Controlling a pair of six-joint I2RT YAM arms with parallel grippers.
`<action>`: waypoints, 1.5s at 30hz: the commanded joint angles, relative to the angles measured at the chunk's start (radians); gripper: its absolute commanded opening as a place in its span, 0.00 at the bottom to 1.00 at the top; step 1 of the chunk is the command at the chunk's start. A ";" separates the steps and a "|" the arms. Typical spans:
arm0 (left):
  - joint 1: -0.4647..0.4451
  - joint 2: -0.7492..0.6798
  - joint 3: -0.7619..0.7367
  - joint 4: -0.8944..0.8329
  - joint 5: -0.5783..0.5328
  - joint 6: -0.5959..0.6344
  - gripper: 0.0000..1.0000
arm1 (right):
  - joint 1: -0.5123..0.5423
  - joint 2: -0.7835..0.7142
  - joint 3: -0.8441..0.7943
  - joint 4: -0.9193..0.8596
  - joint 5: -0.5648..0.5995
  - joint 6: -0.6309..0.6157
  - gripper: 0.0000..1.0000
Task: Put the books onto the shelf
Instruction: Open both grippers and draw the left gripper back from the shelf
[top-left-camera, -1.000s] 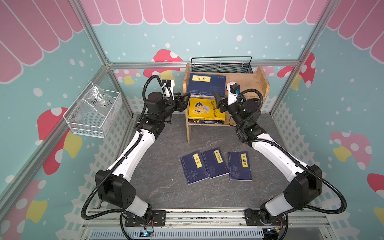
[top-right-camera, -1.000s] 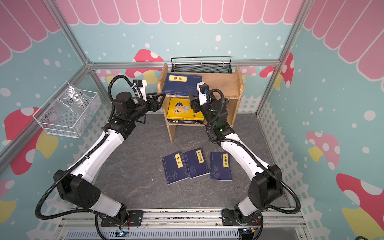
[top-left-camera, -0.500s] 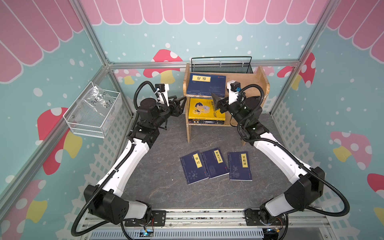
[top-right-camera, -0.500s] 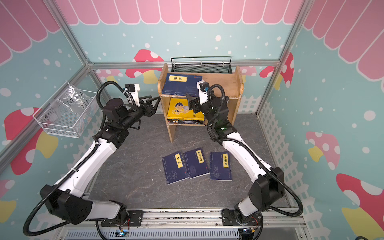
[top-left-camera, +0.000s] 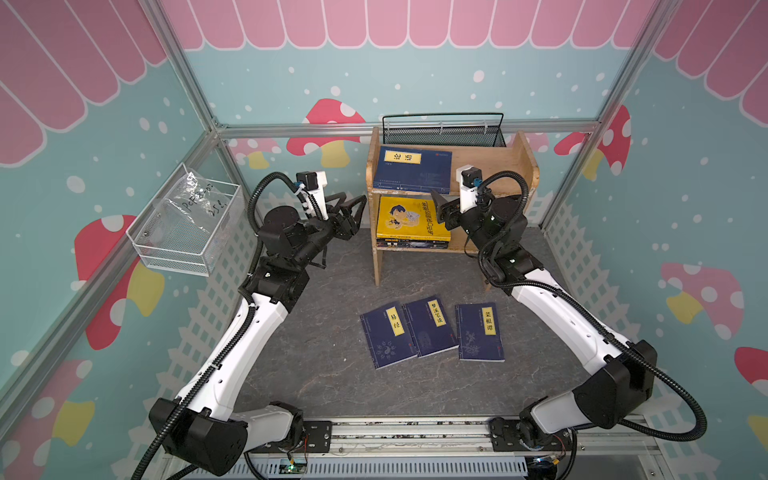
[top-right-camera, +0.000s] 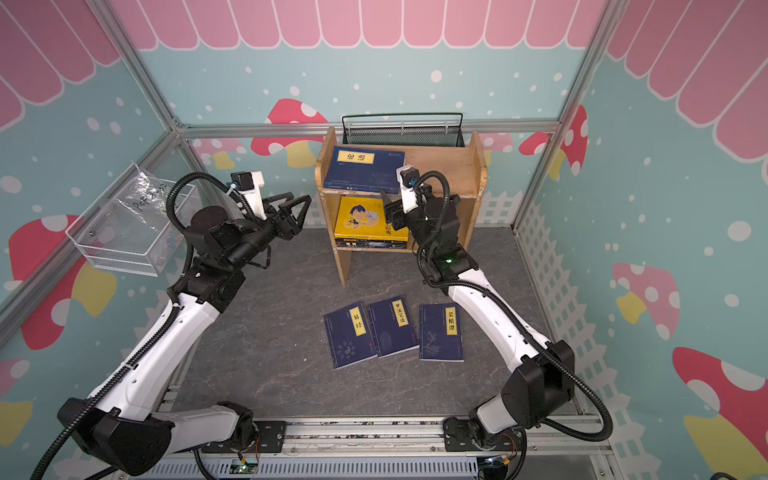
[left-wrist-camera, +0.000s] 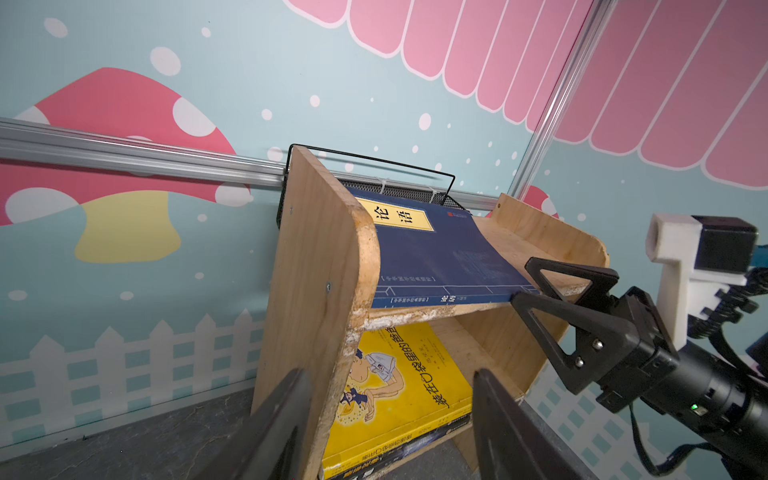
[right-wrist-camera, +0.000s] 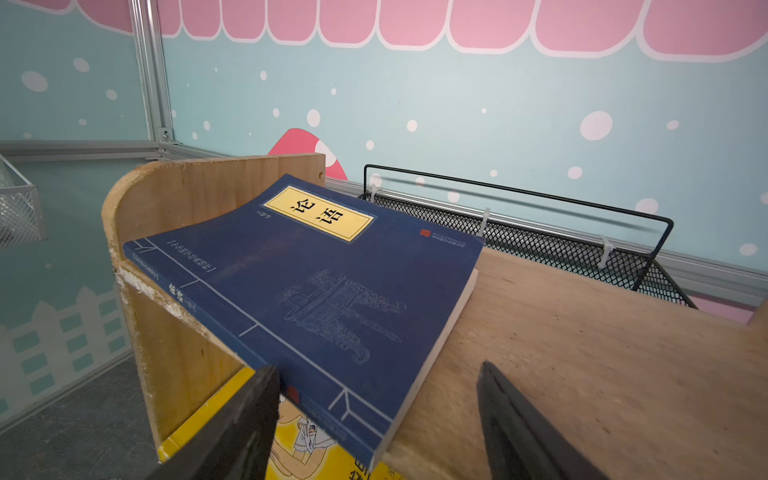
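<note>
Right gripper (top-left-camera: 439, 206) hovering, jaws apart, at the navy book (top-left-camera: 413, 170) lying on the top tier of the shelf (top-left-camera: 490, 166), left gripper (top-left-camera: 358, 201) hanging spread and empty beside the shelf

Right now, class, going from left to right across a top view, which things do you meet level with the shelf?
white wire basket → left gripper → shelf

Bright, even light falls from above, and shadows are soft, darkest under the shelf (top-left-camera: 490, 166). Both top views are sharp. In the wrist views the left gripper (left-wrist-camera: 388, 372) and the right gripper (right-wrist-camera: 378, 365) look blurred, and straight lines bend near the edges.
</note>
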 joint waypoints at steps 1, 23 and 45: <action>0.004 -0.025 -0.015 -0.002 -0.006 0.014 0.63 | -0.004 0.037 0.012 -0.011 0.026 -0.029 0.75; 0.004 0.011 -0.014 0.011 -0.007 -0.001 0.63 | -0.005 -0.003 0.061 -0.027 0.001 0.093 0.86; 0.003 -0.079 -0.091 0.007 -0.040 0.002 0.63 | -0.019 0.169 0.460 -0.478 -0.077 0.527 0.86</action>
